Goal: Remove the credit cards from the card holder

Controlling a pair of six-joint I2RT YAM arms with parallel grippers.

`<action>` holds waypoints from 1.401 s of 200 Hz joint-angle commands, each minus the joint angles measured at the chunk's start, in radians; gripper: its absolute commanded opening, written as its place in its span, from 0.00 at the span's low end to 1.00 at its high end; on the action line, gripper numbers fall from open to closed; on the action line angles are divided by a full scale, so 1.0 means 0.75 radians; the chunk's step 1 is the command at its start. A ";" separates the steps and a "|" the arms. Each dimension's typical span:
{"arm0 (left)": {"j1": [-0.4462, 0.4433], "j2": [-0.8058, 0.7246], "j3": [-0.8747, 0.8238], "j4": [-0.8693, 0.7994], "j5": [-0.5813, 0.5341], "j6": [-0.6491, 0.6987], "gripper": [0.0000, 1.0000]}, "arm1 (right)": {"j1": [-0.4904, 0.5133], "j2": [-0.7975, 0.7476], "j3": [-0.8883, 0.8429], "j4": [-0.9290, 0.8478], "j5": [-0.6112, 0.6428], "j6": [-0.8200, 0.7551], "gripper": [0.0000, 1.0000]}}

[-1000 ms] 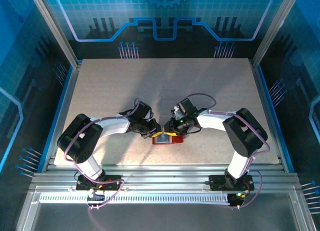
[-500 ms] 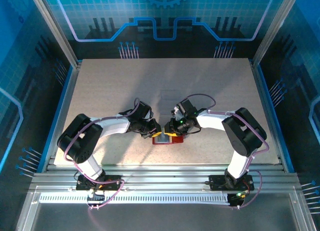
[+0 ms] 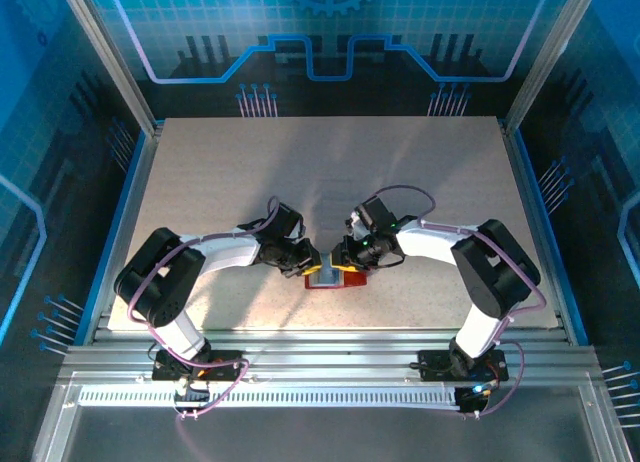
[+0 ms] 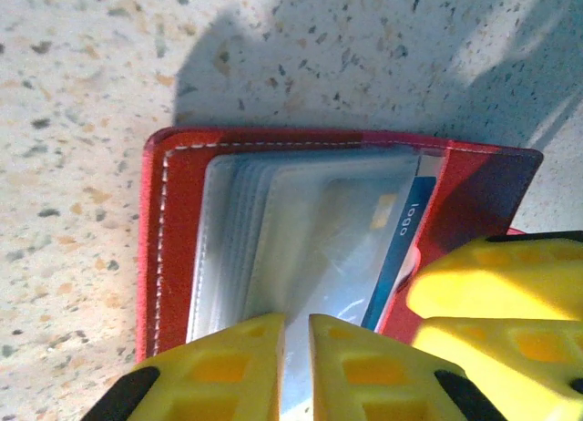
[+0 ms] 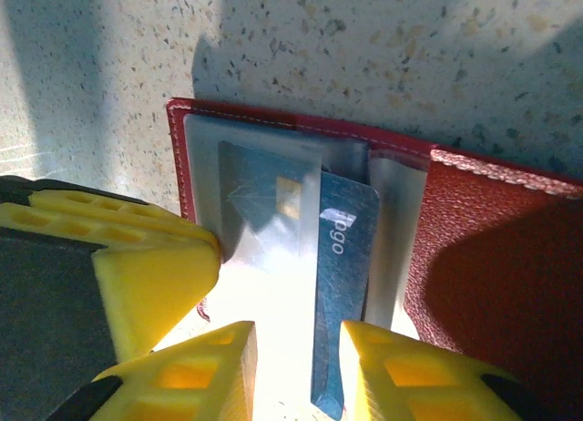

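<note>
From above, the card holder [image 3: 325, 281] lies open on the speckled tabletop [image 3: 300, 172], close to its near edge and about midway between the two arm bases. Both arms bend inward over it. The left tool [image 3: 312, 265] is at its left side and the right tool [image 3: 345, 262] at its right, tips nearly meeting. From the left wrist, the red cover lies flat with white stitching along one border. A stack of clear pockets [image 4: 301, 230] fans across the inside. A blue card [image 4: 401, 248] printed with the word "logo" shows slantwise at the right of the stack. The left tool's yellow fingers [image 4: 239, 371] stand almost together, with the near edge of the pale pocket sheets in the slim gap. It is clamped on the card holder by that edge. The right tool's yellow fingers [image 4: 492, 293] come in at the lower right, over the red flap. From the right wrist, the blue card rises out of the pockets at a tilt. Its lower end reaches down between this tool's two yellow fingers [image 5: 414, 375]. They stand somewhat apart, the card close against the right one and glare washing out the space beside the other. I cannot tell whether they pinch the card. A finger of the left tool [image 5: 146, 257] rests against the pockets' left edge, and the pebbled red flap lies to the right.
</note>
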 commanded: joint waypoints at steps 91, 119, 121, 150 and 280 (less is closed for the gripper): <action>-0.033 -0.012 0.140 -0.235 -0.080 0.135 0.04 | -0.065 -0.027 -0.056 0.008 -0.060 -0.005 0.26; -0.037 -0.016 0.151 -0.285 -0.115 0.161 0.03 | -0.077 -0.007 -0.077 0.032 -0.089 -0.003 0.26; -0.039 -0.016 0.151 -0.288 -0.118 0.163 0.03 | -0.077 -0.006 -0.078 0.033 -0.090 -0.003 0.26; -0.040 0.002 0.146 -0.293 -0.121 0.171 0.03 | -0.084 0.007 -0.101 0.079 -0.118 0.010 0.25; -0.050 0.045 0.118 -0.280 -0.118 0.164 0.03 | -0.097 0.075 -0.148 0.205 -0.199 0.046 0.21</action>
